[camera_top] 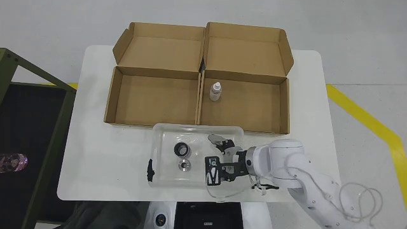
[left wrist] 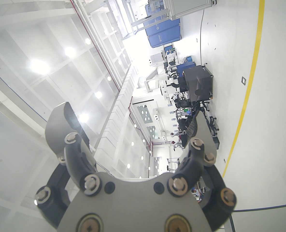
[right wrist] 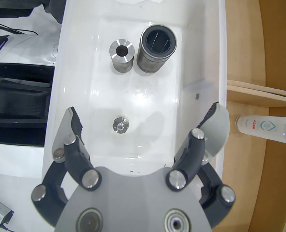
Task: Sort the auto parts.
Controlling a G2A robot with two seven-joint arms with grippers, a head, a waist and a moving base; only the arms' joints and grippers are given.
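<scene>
A white tray (camera_top: 164, 133) (right wrist: 220, 49) near the table's front edge holds three metal parts. A large dark linear bearing (right wrist: 156, 48) (camera_top: 182, 149) stands upright beside a smaller steel bushing (right wrist: 122, 55) (camera_top: 184, 166). A small steel stud (right wrist: 120, 124) stands alone, closer to my right gripper (right wrist: 143, 117) (camera_top: 213, 158). That gripper hovers open over the tray's right half, the stud just ahead of its left finger, nothing between the fingers. My left gripper (left wrist: 131, 114) is open and empty, pointing roughly level out across the room.
Two open cardboard boxes (camera_top: 152, 98) (camera_top: 254, 105) sit side by side behind the tray. A small white bottle (camera_top: 216, 91) (right wrist: 266, 126) stands in the right box near the dividing wall. The table's left side has bare white surface.
</scene>
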